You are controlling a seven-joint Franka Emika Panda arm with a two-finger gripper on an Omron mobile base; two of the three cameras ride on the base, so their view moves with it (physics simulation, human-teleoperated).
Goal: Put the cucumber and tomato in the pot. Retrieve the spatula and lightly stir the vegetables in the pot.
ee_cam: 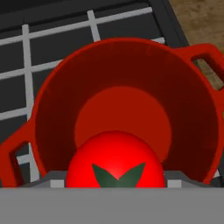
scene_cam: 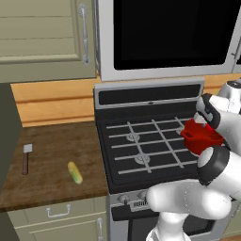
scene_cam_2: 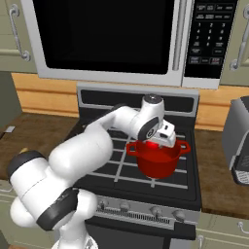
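Observation:
The red pot [scene_cam_2: 158,164] stands on the stove's right side, and its inside is bare in the hand view. My gripper [scene_cam_2: 158,143] hangs just over the pot's rim [ee_cam: 122,47], shut on the tomato [ee_cam: 116,158], whose green stem top faces the hand camera. In the left base view the pot [scene_cam: 203,139] is partly hidden behind my arm. The yellow-green cucumber [scene_cam: 75,172] lies on the wooden counter left of the stove. The spatula [scene_cam: 26,158] lies further left, blade toward the wall.
The black stove [scene_cam: 141,146] with grey grates sits under a microwave [scene_cam_2: 112,39]. A wooden counter [scene_cam: 52,141] runs on the left, with a dark upright panel [scene_cam: 7,136] at its far end. A grey appliance [scene_cam_2: 238,141] stands on the right counter.

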